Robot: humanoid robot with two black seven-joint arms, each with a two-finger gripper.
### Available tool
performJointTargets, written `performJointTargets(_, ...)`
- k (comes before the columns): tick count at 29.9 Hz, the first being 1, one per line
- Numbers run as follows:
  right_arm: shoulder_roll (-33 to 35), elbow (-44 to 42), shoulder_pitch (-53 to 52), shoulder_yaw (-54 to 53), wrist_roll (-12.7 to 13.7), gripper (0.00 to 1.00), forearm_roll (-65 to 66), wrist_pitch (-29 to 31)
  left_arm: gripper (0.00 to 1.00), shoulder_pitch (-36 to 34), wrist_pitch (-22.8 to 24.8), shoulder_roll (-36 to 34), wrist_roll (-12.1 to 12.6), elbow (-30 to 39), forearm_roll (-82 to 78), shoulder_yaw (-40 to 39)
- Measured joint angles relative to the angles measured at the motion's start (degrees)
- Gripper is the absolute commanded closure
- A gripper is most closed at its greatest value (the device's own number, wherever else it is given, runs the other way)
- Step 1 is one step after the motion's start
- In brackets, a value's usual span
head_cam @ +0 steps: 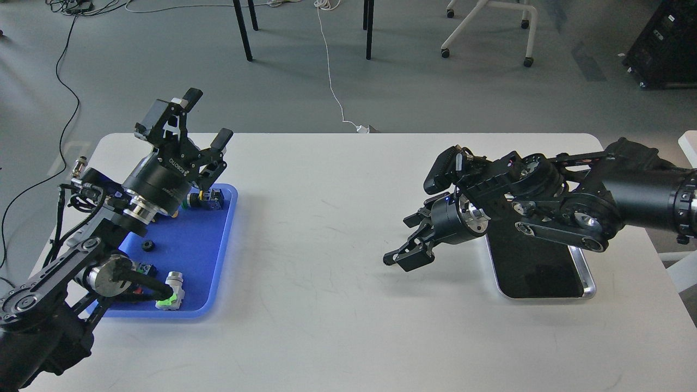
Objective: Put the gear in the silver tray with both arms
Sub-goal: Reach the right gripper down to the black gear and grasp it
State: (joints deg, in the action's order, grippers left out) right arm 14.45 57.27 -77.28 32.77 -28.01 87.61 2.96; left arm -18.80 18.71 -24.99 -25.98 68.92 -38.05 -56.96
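- silver tray [585,272] — shiny rim, dark mirror bottom, long axis running away from the robot
- left gripper [207,117] fingers apart, empty
- right gripper [400,239] fingers apart, empty

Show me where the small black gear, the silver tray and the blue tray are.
small black gear [147,245]: head view, on its top face.
silver tray [587,275]: head view, on its shiny right rim.
blue tray [202,242]: head view, on its bare floor.

Blue tray [218,283]; small black gear [147,245]; silver tray [585,277], dark mirror bottom; white table [326,245]; black arms.
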Motion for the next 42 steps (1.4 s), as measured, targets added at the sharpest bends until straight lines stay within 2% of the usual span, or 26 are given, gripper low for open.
performJointTargets(3, -1.2, -0.9, 0.2, 2.4, 0.0, 0.06, 0.0, -3.0, 0.02, 0.3, 0.0, 0.0, 0.0, 0.0, 0.0, 0.0)
performJointTargets(10, -2.6, -2.0, 1.9, 3.3, 0.0, 0.11, 0.0, -5.7, 0.02, 0.7, 0.0, 0.0, 0.1, 0.4, 0.0, 0.0)
performJointTargets(14, -3.5, -3.0, 2.6, 3.5, 0.0, 0.24, -0.1, -6.6, 0.02, 1.2, 0.0, 0.0, 0.1, 0.8, 0.0, 0.0)
performJointTargets(26, -6.9, -6.7, 4.3, 3.6, 0.0, 0.26, -0.2, -6.7, 0.02, 2.4, 0.0, 0.1, 0.1, 1.5, 0.0, -0.1)
performJointTargets(29, -7.7, -7.5, 4.4, 4.3, 0.0, 0.31, -0.3, -6.7, 0.02, 2.7, 0.0, 0.1, 0.1, 1.6, 0.0, -0.3)
performJointTargets(35, -8.2, -8.1, 4.4, 5.8, 0.0, 0.32, -0.4, -6.7, 0.02, 2.9, 0.0, 0.0, 0.1, 1.7, 0.0, -0.5)
performJointTargets(37, -8.1, -8.2, 4.4, 5.9, 0.0, 0.39, -0.4, -6.7, 0.02, 2.9, 0.0, 0.0, 0.1, 1.7, 0.0, -0.5)
performJointTargets(40, -7.9, -8.3, 4.4, 6.1, 0.0, 0.42, -0.4, -6.7, 0.02, 2.9, 0.0, 0.0, 0.1, 1.7, 0.0, -0.5)
performJointTargets(42, -7.9, -8.4, 4.4, 6.1, 0.0, 0.48, -0.4, -6.7, 0.02, 3.0, 0.0, 0.0, 0.1, 1.7, 0.0, -0.5)
